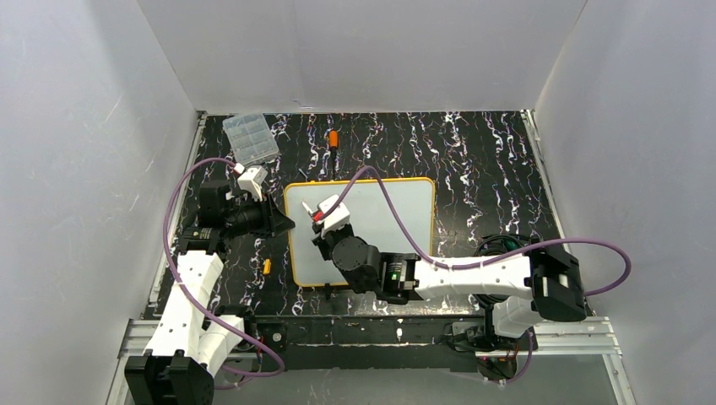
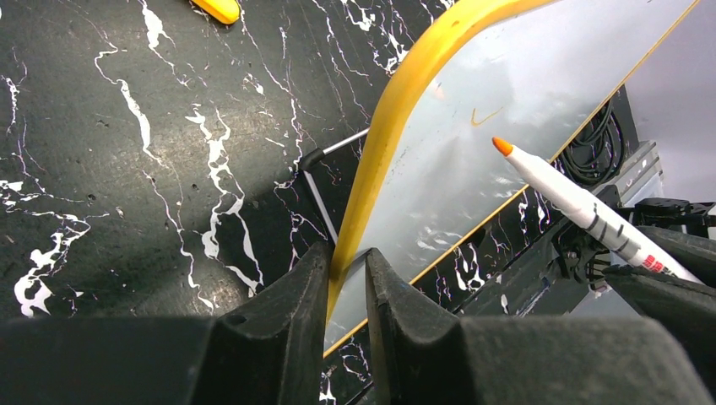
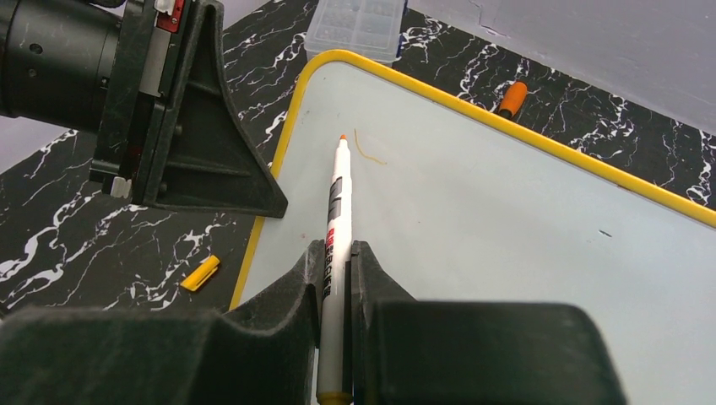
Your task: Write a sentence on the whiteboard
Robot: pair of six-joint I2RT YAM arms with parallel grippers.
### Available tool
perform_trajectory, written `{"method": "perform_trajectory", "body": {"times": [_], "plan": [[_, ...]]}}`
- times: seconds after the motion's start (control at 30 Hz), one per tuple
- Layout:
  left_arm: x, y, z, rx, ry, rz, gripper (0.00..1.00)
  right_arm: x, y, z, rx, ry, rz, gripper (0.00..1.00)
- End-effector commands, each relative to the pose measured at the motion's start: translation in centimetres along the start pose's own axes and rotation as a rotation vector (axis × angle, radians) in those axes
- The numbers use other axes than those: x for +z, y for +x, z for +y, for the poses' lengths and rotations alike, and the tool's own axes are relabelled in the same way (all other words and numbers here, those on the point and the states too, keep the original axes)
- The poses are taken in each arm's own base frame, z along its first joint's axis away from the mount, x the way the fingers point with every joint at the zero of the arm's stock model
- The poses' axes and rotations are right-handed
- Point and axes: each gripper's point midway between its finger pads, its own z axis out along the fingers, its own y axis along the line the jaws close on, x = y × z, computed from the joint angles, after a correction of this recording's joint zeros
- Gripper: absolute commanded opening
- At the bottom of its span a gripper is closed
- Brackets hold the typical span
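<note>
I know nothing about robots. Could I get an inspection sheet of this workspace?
Surface: black, white-veined table.
Job's things: whiteboard bears only one short orange stroke, no sentence yet.
Clutter: clear box, orange-handled screwdriver, small yellow piece, all off the board.
Grippers: left gripper straddles the board's rim, grip unclear; right gripper shut on a marker, tip near the stroke.
Cables: purple cables loop from both arms, one over the board.
Surroundings: white walls on three sides.
</note>
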Motion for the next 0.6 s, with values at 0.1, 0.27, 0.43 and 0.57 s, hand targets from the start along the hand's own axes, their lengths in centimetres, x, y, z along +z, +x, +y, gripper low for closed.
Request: {"method": "perform_trajectory", "body": {"times": [0.1, 0.27, 0.43, 0.57], "plan": [[-0.3, -0.5, -1.0, 0.023, 0.039, -0.011, 0.18, 1.1, -2.6, -0.2, 0.039, 0.033, -0.055, 0.01], [-0.4, -0.5, -1.0, 0.026, 0.038, -0.010, 0.18, 1.1, -1.8, -0.5, 0.033, 0.042, -0.030, 0.01], [-0.4, -0.5, -1.0, 0.027, 0.038, -0.012, 0.18, 0.9, -0.3, -0.5, 0.035, 0.040, 0.007, 0.01], [-0.4, -0.6, -1.0, 0.029, 0.035, -0.015, 0.18, 0.5, 1.1, -0.8, 0.049, 0.036, 0.036, 0.01]]}}
